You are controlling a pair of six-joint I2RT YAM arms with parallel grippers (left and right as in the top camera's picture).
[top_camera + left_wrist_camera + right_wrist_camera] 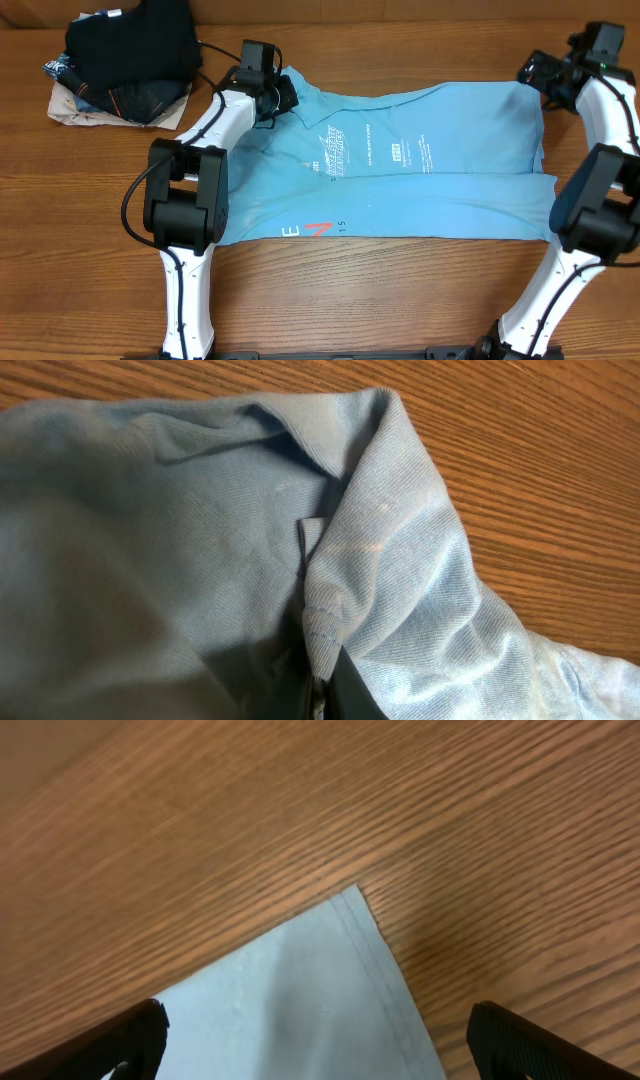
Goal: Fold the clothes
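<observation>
Just beyond the far left corner of the T-shirt (400, 170), a pile of dark folded garments (125, 60) lies on the wooden table (400, 300). At that same corner the left gripper (275, 95) is clenched on a bunch of the blue cloth, which stands up in a fold above its jaws. The light blue T-shirt itself lies folded lengthwise on the table between the two arms. It has small white print (340, 150) near its centre and red and white letters (318, 230) along its near edge. At the T-shirt's far right corner the right gripper (535, 75) is released, jaws wide. The hemmed corner lies between its fingers (120, 1045); I cannot tell if they touch it.
</observation>
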